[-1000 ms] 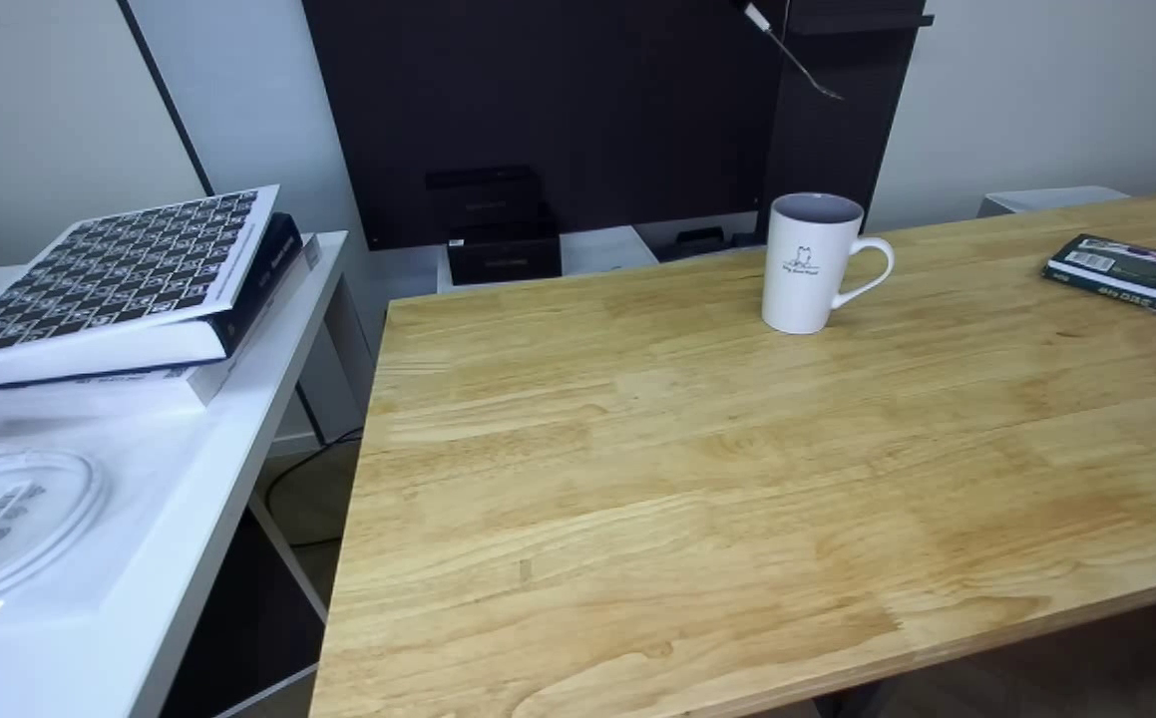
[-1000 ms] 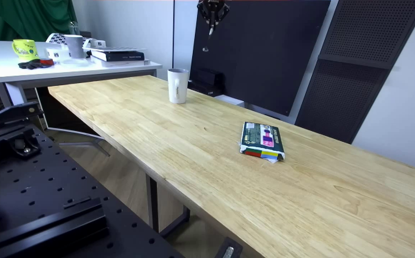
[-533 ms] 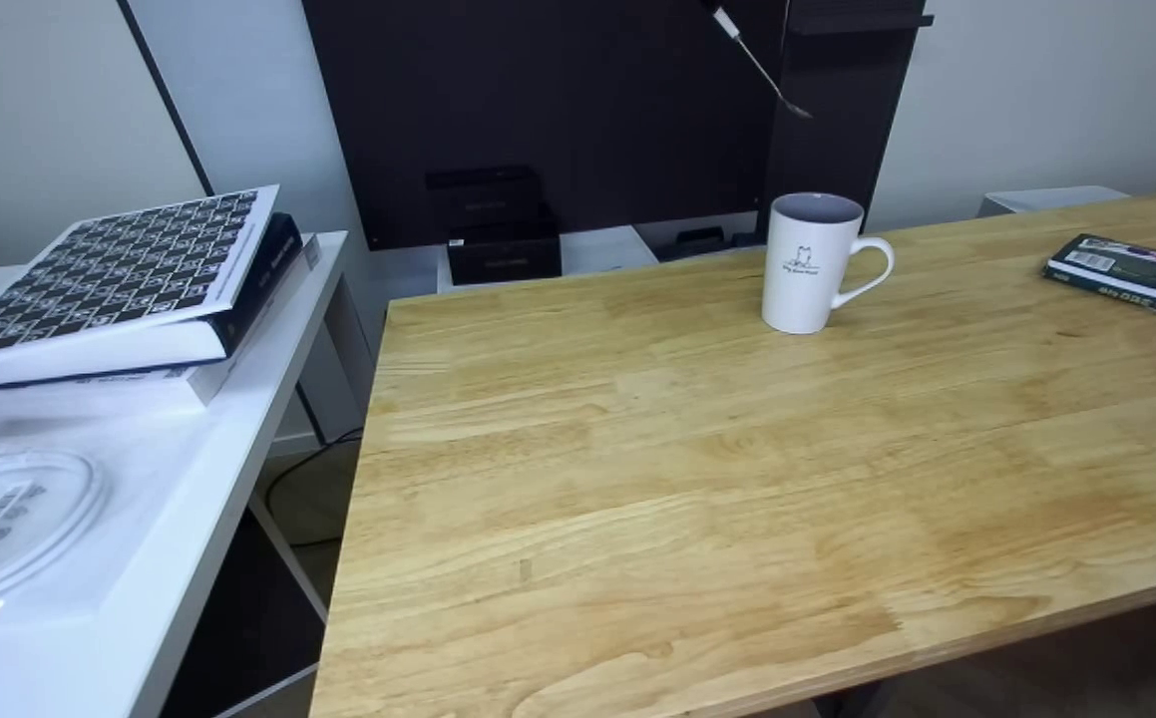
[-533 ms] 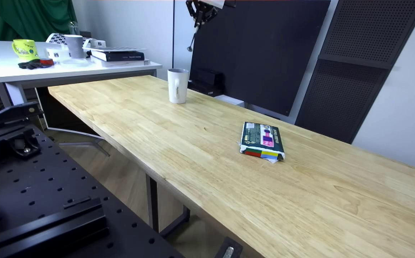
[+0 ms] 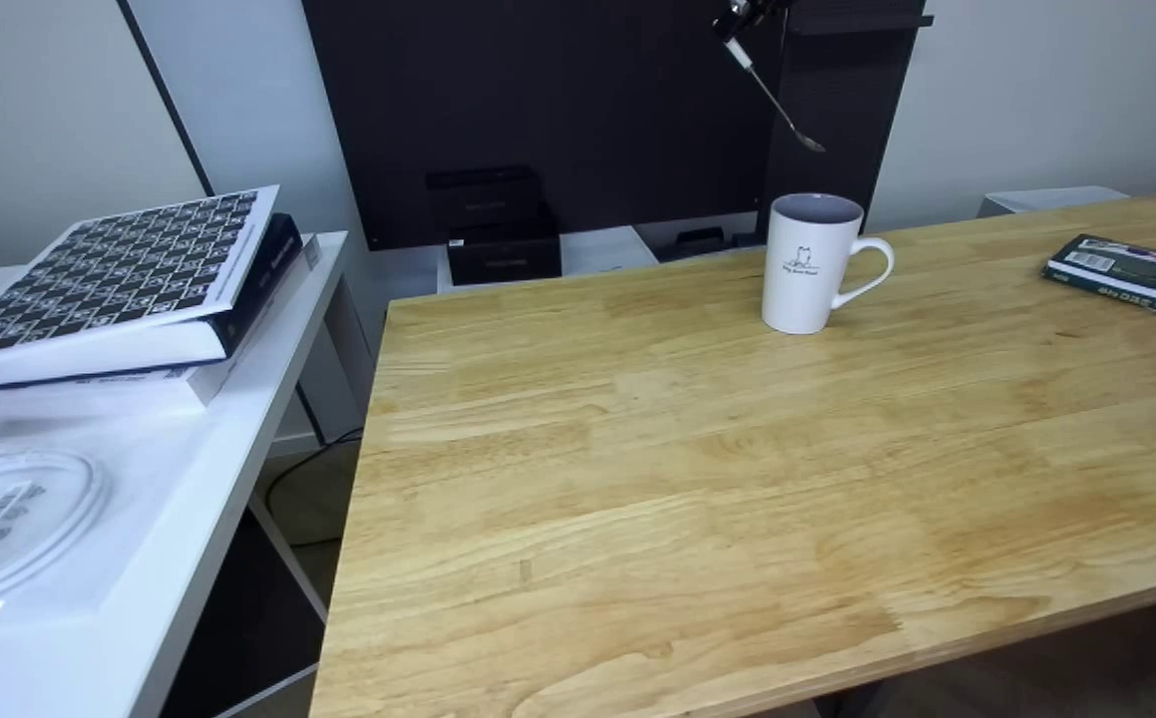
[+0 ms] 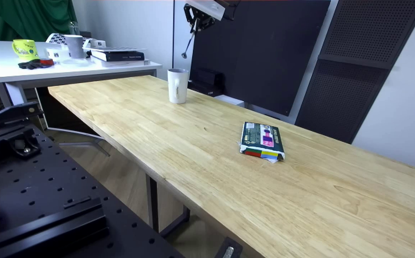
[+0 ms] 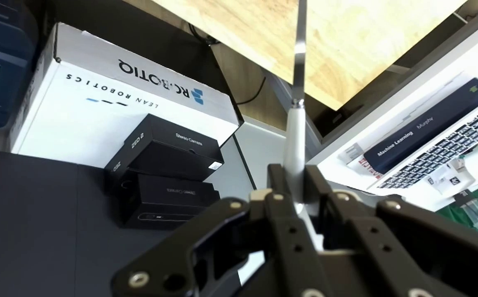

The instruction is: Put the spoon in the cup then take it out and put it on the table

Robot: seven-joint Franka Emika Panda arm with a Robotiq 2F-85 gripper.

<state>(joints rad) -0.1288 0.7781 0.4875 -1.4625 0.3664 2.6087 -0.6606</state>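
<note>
Lower than a moment ago in both exterior views, the spoon point(image 7: 297, 101) slants downward from the end effector point(image 7: 296, 181), its bowl above the cup point(image 5: 805, 274) and apart from it. Two fingers point(image 7: 277, 179) pinch its white handle, the metal shaft reaching out beyond them. The cup stands upright on the wooden counter point(image 5: 677, 499), well apart from a green package point(image 6: 263, 139).

Spoon point(image 7: 298, 93) in my gripper point(image 7: 297, 181). In exterior view: cup point(image 5: 809, 274) on table point(image 5: 637, 449); from cup, spoon above at twelve o'clock, package point(image 5: 1134, 275) on table at three, books point(image 5: 139, 274) on side table point(image 5: 167, 489) at nine.
</note>
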